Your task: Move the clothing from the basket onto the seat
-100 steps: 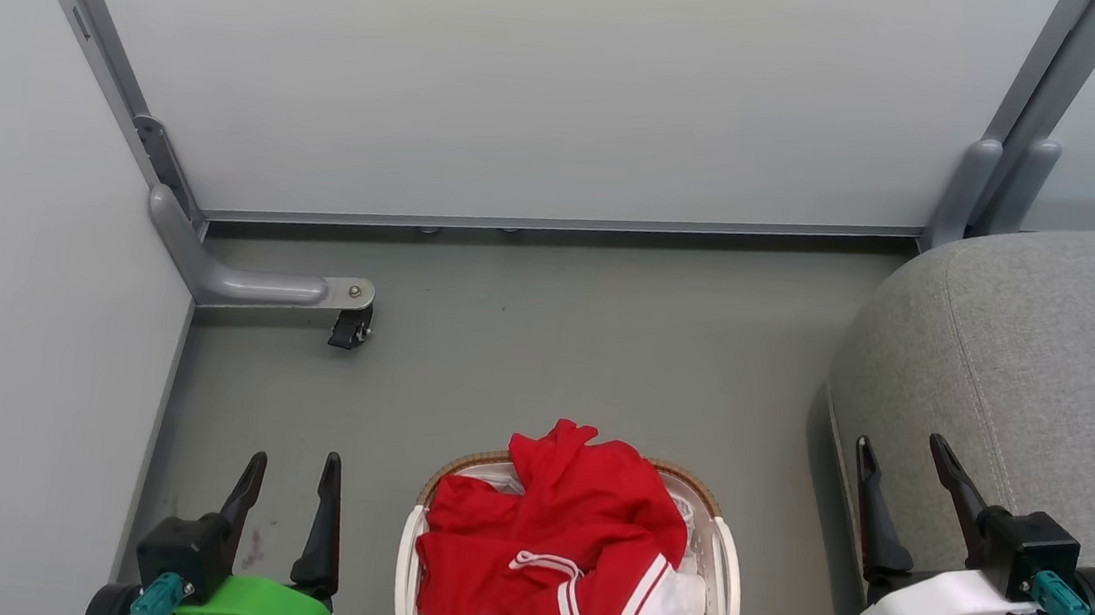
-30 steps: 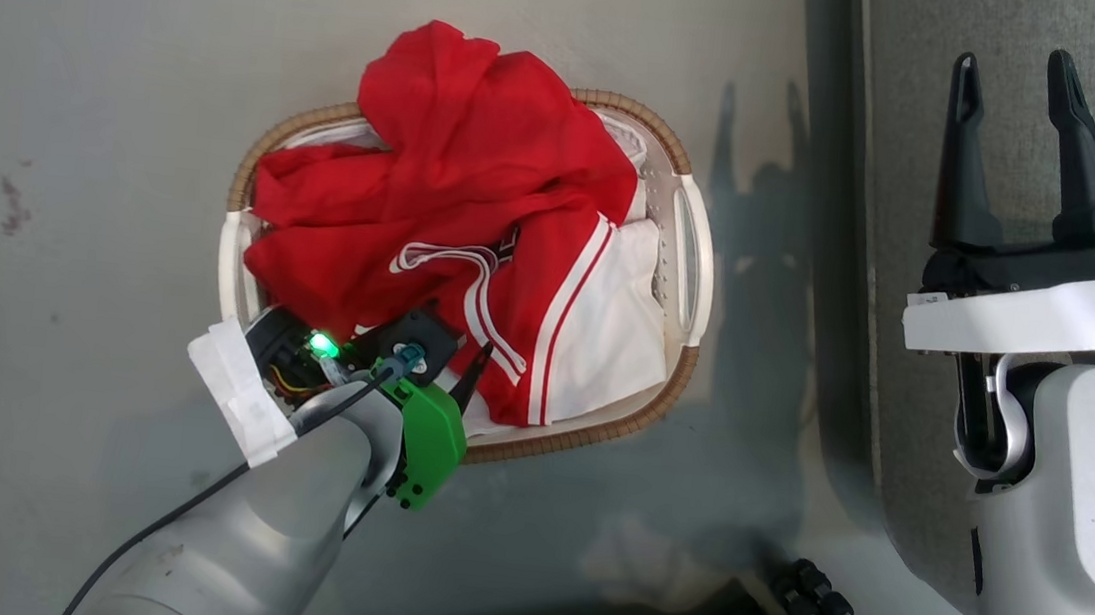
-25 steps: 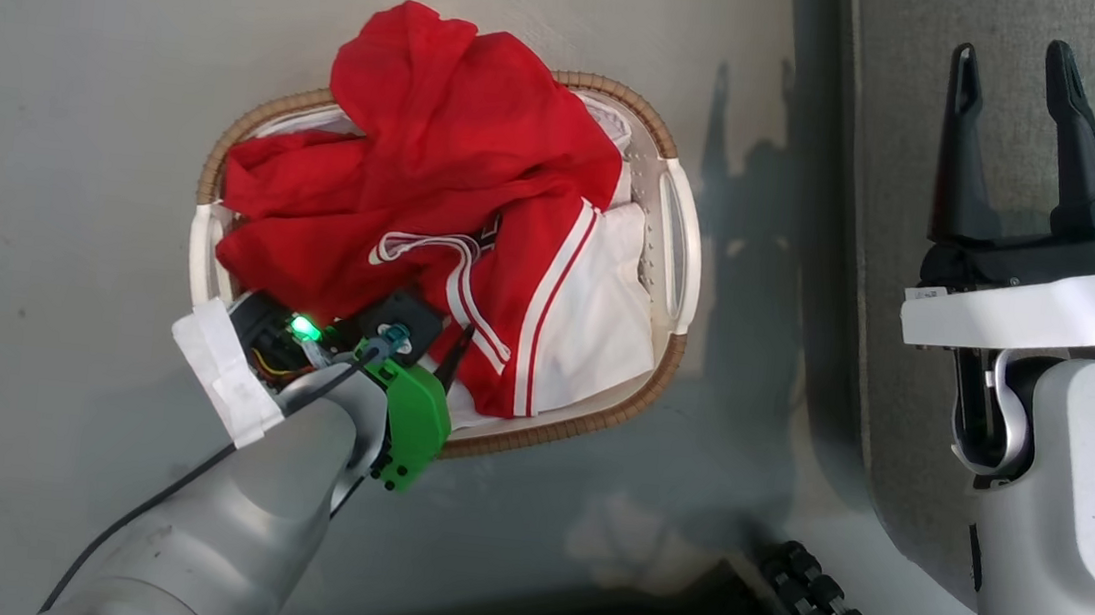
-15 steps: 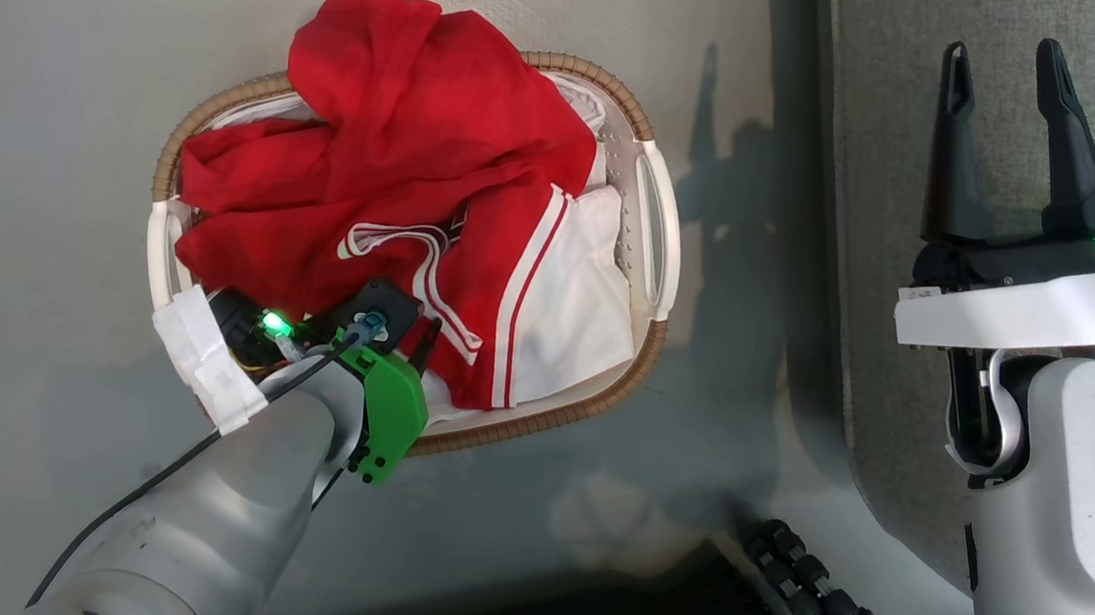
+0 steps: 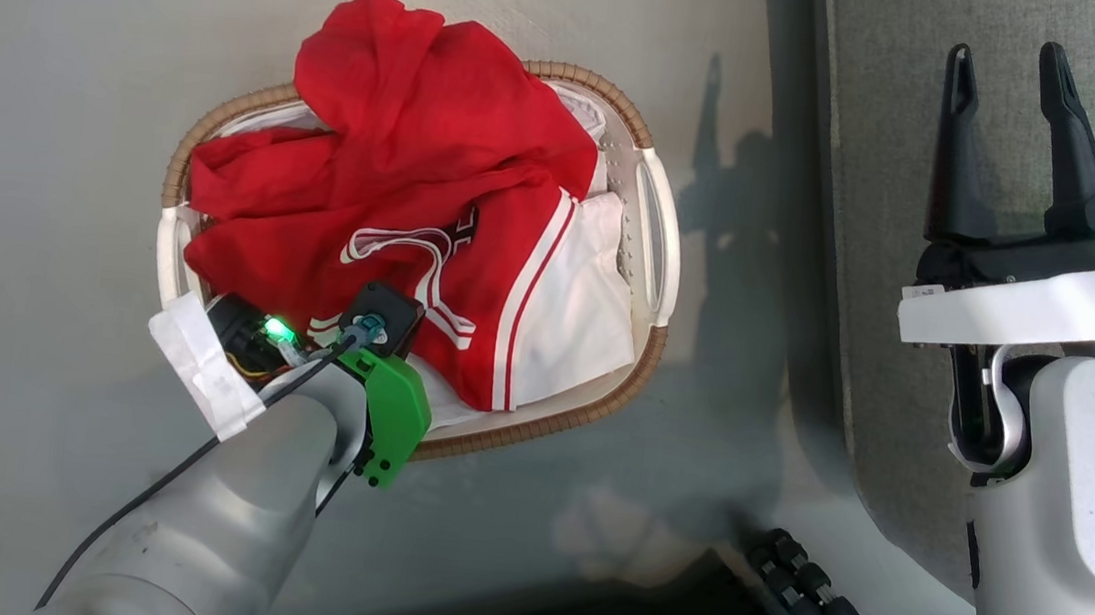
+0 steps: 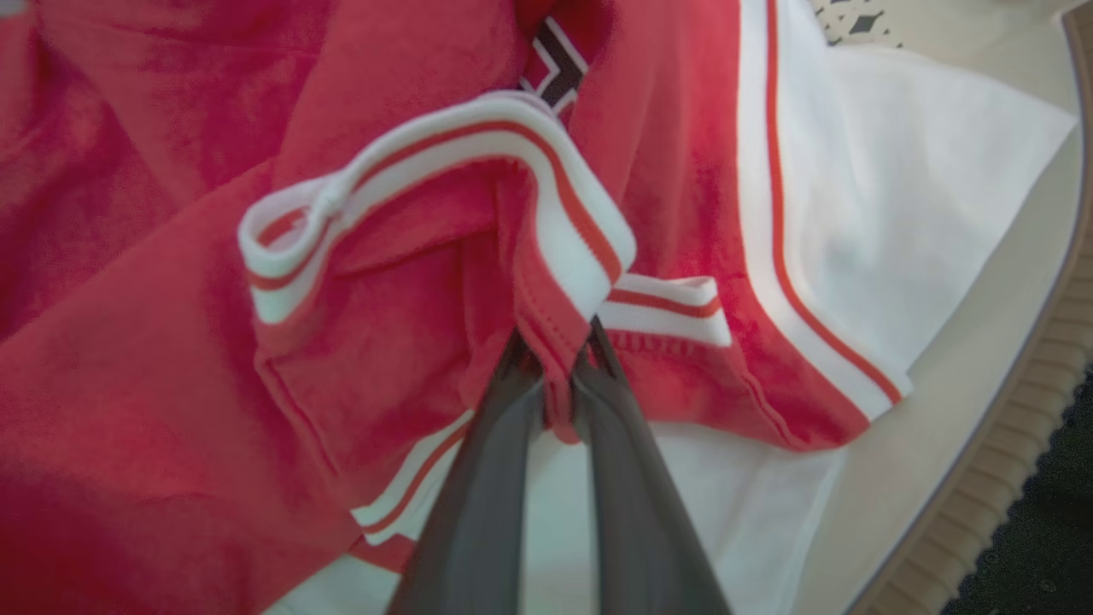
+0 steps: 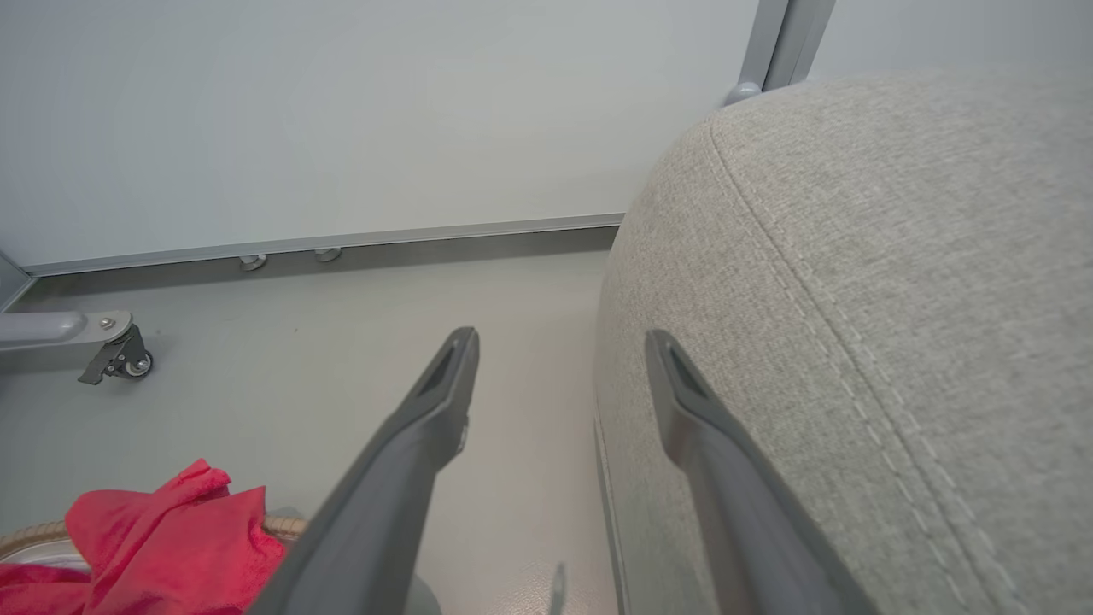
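Grey floor (image 5: 50, 49) all around, and the basket (image 5: 649, 247) sits on it left of the big grey seat (image 5: 881, 179), well short of touching it. All the clothing (image 5: 421, 165) is in that basket, red heaped high at the far end, a white panel (image 5: 578, 300) on the right side, nothing on the cushion yet. And here's the change: half a second ago one dark finger of the left gripper (image 6: 555, 350) stood out clear of the cloth at the near edge of the pile, and now the wrist view has both fingers drawn together, almost meeting, with a fold of red fabric nipped between them just under the striped trim (image 6: 546, 196). That trim stands up in a loop over the tips, so the cloth looks to be gathering already. The pinch is made, I'd say, though it is a thin fold and could slip once weight comes on. Over on the right, the right gripper (image 5: 1006, 55) hangs above the near left edge of the seat, fingers spread wide, nothing in them. What's called for next, by my reckoning, is a clean lift and a swing rightward across the gap to the cushion.
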`<state>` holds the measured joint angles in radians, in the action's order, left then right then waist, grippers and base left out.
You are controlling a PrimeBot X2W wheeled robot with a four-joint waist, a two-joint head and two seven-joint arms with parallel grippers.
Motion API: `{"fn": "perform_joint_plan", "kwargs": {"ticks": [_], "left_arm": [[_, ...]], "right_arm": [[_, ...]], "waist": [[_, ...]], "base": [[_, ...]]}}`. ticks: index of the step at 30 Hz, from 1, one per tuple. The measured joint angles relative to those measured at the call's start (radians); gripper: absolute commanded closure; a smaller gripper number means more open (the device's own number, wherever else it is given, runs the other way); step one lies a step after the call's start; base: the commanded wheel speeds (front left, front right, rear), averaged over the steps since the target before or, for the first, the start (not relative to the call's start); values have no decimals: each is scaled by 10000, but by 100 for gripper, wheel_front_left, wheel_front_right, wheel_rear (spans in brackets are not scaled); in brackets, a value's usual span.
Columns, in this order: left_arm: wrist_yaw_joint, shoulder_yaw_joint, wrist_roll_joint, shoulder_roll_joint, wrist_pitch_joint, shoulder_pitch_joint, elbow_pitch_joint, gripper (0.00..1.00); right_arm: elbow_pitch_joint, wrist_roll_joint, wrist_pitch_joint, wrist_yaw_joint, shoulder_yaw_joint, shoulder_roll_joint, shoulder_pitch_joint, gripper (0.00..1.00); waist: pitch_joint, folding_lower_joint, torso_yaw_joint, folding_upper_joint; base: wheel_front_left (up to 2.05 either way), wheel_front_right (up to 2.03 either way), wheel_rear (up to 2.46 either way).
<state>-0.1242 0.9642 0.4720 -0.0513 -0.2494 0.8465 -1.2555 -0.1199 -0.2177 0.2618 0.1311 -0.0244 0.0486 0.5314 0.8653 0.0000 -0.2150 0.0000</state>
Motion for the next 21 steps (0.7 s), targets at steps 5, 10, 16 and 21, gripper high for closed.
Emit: {"fn": "perform_joint_plan", "kwargs": {"ticks": [5, 10, 16, 21], "left_arm": [[-4, 38, 82, 10, -84, -208, 351, 100], [-6, -10, 92, 4, -119, -430, 1204, 100], [8, -224, -336, -219, -128, -923, 2602, 100], [10, -474, -642, -479, -130, -1266, 3691, 100]], "right_arm": [[-142, 111, 0, 0, -33, -2, -99, 0], [-215, 307, 0, 0, -115, -4, -307, 0], [-339, 675, 0, 0, -272, -6, -654, 0], [-485, 894, 0, 0, -368, -8, -1115, 0]], "waist": [[-310, 0, 145, 0], [-777, 0, 342, 0], [-1527, 0, 620, 0], [-2308, 0, 879, 0]], "base": [[0, 0, 0], [0, 0, 0], [0, 0, 0], [0, 0, 0]]}}
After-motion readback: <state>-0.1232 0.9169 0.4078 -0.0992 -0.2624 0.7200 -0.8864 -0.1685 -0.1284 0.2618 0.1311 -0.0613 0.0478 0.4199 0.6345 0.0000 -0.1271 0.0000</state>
